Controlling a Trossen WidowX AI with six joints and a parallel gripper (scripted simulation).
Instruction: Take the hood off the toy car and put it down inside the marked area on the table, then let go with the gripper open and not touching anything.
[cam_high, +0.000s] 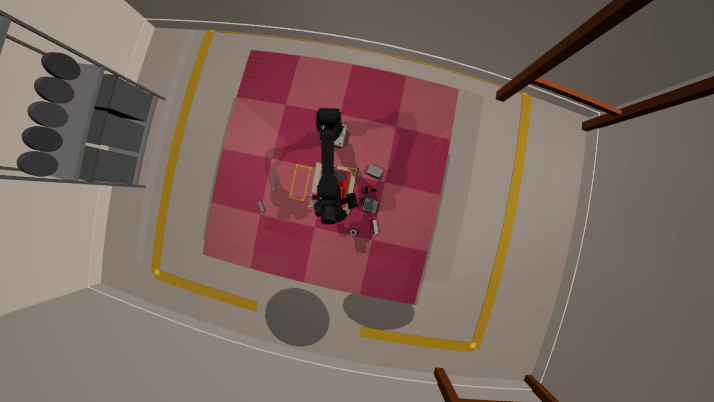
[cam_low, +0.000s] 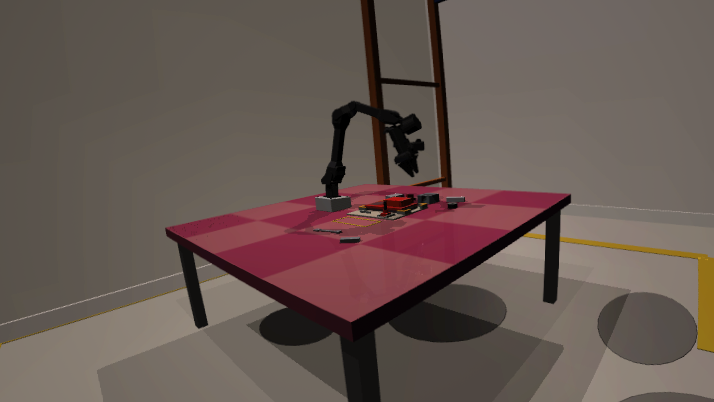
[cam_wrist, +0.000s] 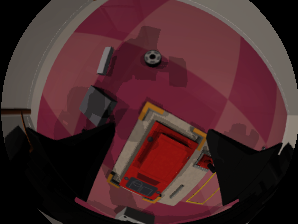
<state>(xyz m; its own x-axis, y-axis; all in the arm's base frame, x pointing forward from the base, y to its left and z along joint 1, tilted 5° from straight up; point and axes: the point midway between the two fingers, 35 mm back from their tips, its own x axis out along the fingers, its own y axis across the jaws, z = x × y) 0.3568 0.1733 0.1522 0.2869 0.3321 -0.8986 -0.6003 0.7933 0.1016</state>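
Note:
The toy car (cam_high: 343, 181) (cam_low: 395, 203) (cam_wrist: 161, 157) is red and sits on a beige board (cam_high: 316, 176) (cam_wrist: 131, 149) near the table's middle. Its hood is on the car; I cannot tell it apart from the rest of the red body. The marked area (cam_high: 293, 181) (cam_low: 357, 225) is a yellow outlined rectangle right beside the board. My gripper (cam_high: 330, 216) (cam_low: 412, 171) (cam_wrist: 162, 131) is open and empty. It hangs well above the car and points down at it, with a dark finger showing on each side of the car in the wrist view.
A dark block (cam_high: 370, 205) (cam_wrist: 96, 103), a grey block (cam_high: 375, 171), a grey bar (cam_high: 375, 226) (cam_wrist: 105, 60) and a small wheel (cam_high: 353, 230) (cam_wrist: 152, 55) lie beyond the car. A thin tool (cam_high: 274, 179) (cam_low: 327, 231) and a short bar (cam_high: 261, 206) (cam_low: 350, 240) lie past the marked area.

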